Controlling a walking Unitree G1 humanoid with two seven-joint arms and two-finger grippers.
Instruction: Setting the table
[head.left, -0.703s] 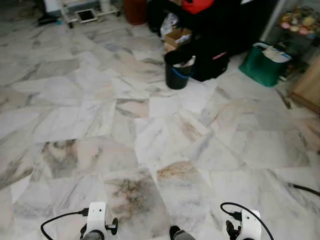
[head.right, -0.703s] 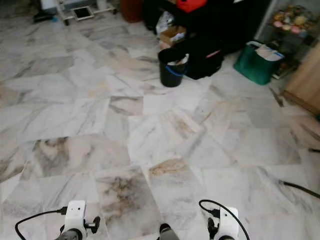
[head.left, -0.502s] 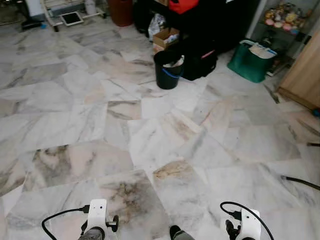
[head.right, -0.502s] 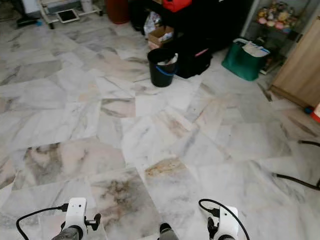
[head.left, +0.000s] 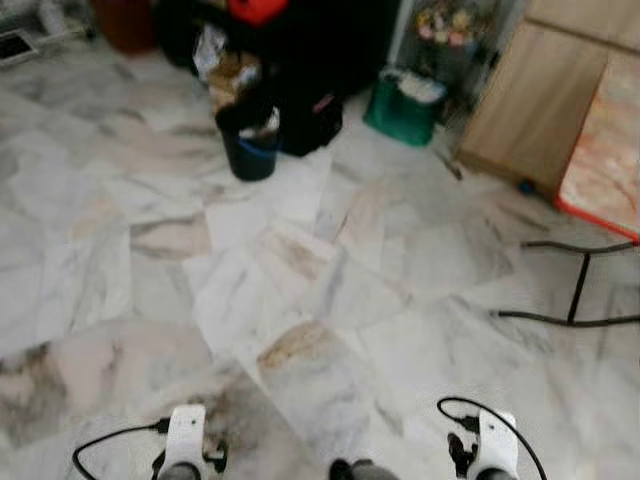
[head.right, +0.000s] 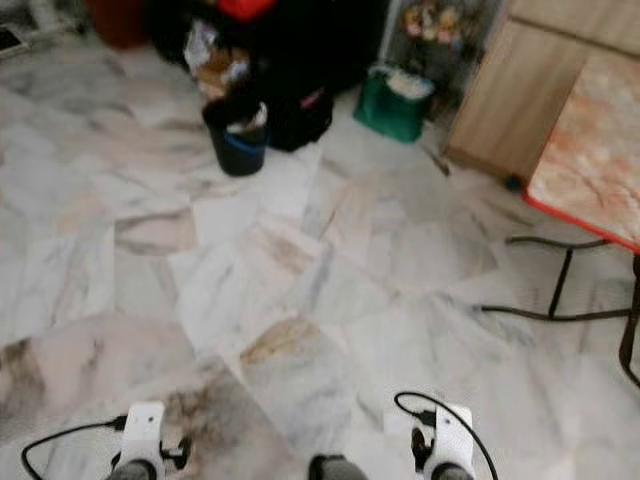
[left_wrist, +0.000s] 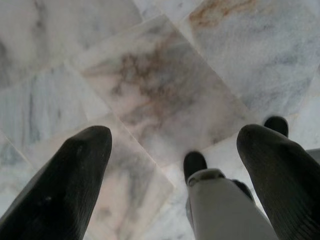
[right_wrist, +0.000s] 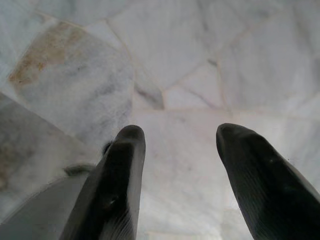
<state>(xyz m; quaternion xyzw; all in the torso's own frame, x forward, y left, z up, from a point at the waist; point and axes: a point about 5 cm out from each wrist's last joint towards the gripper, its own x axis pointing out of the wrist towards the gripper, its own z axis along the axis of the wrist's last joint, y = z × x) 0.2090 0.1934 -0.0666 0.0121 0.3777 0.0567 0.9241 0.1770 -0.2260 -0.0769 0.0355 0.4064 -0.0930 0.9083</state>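
Note:
A table with an orange-marbled top, a red edge and thin black legs stands at the far right, seen blurred in the eye views. Both arms hang low over the marble floor. The white left wrist and right wrist show at the bottom edge. In the left wrist view my left gripper is open, with bare floor tiles between its fingers. In the right wrist view my right gripper is open too, holding nothing.
A black bucket stands ahead on the left beside black bags and a cardboard box. A green bag and a wooden cabinet lie ahead on the right. My foot shows below the left gripper.
The camera has swung to the right: the bucket and bags shifted left, and the cabinet and table came into view. Both arms hang as before, grippers still open.

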